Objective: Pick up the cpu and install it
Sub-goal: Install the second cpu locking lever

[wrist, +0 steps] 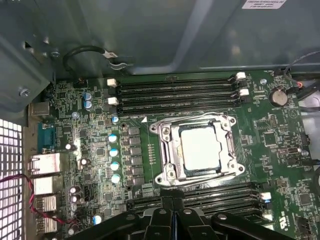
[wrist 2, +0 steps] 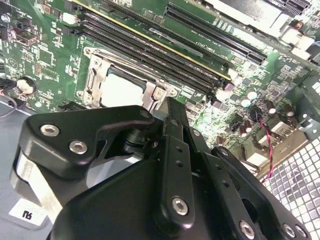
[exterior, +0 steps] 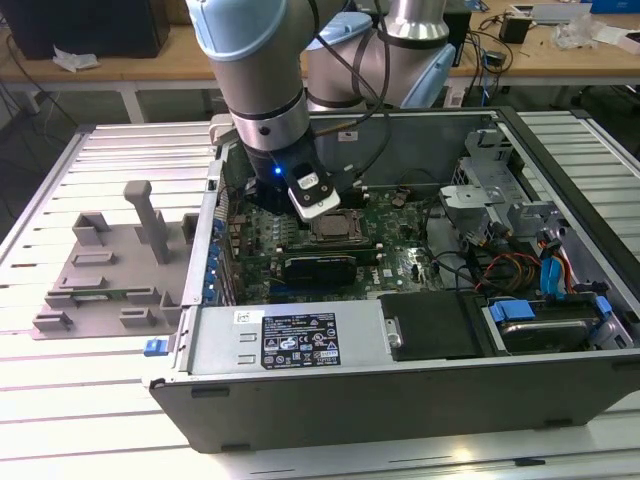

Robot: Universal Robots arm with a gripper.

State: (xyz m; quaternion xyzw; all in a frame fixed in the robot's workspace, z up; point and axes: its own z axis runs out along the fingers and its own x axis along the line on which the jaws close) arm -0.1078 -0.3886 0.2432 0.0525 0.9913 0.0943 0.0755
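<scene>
Exterior view has our arm reaching down into the open computer case point(exterior: 560, 330), with the gripper point(exterior: 312, 196) hanging just above the motherboard point(exterior: 400, 262), over the socket frame point(exterior: 335, 226). First wrist view gives us the best read on the task's thing: the cpu point(wrist: 201, 148) lies flat and square inside the metal-rimmed socket frame point(wrist: 165, 150), silver top up, edges parallel to the rim, so we judge it already seated and not carried. The second wrist view agrees: the cpu point(wrist 2: 120, 91) sits in the frame point(wrist 2: 97, 75) just beyond the tips, apart from them. In both wrist views the fingers point(wrist: 161, 220) meet at their tips with nothing between them, so we call the gripper point(wrist: 172, 210) closed and empty; same pinch where the fingers point(wrist 2: 175, 125) converge in the second wrist view. We think closed tips above the socket make sense here: a narrow point clears the memory slots point(wrist: 175, 92) on either side and can press or nudge without snagging. The grey plastic tray point(exterior: 100, 265) with its upright posts sits on the table point(exterior: 60, 420) at the exterior view's left, well apart from the case, and we see no chip on it. Whether a retention lever is latched over the frame, we can't tell.
</scene>
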